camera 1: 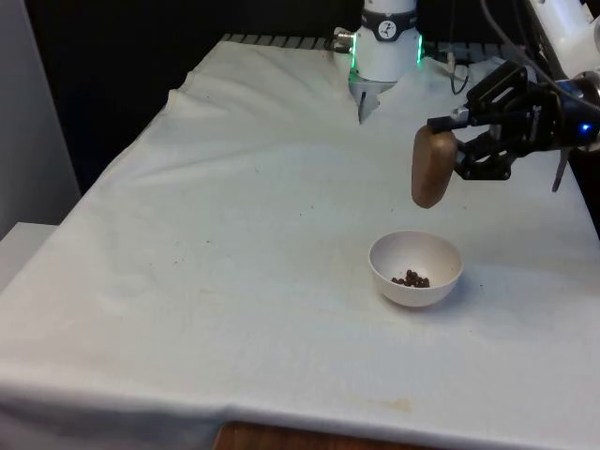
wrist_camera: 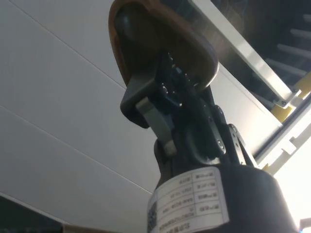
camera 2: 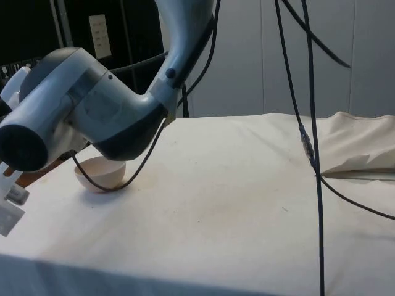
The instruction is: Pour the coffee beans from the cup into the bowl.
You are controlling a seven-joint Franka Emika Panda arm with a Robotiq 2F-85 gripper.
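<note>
Several coffee beans (camera 1: 411,278) are already lying in the white bowl (camera 1: 415,269), so the pouring step looks to be under way or nearly finished. The gripper (camera 1: 457,150) is clamping its fingers shut on the brown cup (camera 1: 430,166) and holding it tipped steeply, mouth pointing downward, in the air just above the bowl and slightly toward the far side of it. In the wrist view the cup (wrist_camera: 155,43) is sitting pinched between the black fingers (wrist_camera: 146,99), its inside only partly in view, so I cannot tell whether any beans are remaining in it.

My reading is that the next move is calling for a little more tilt or a short pause over the bowl to let stragglers drop (if there are any), and then a turn back to upright and a clear spot on the cloth to set the cup down.

Around the bowl the white tablecloth (camera 1: 234,234) is lying bare apart from faint stains. In the side view the arm (camera 2: 80,117) is covering part of the bowl (camera 2: 99,174), and a dangling cable is hanging in front of it. Nothing is standing between cup and bowl.
</note>
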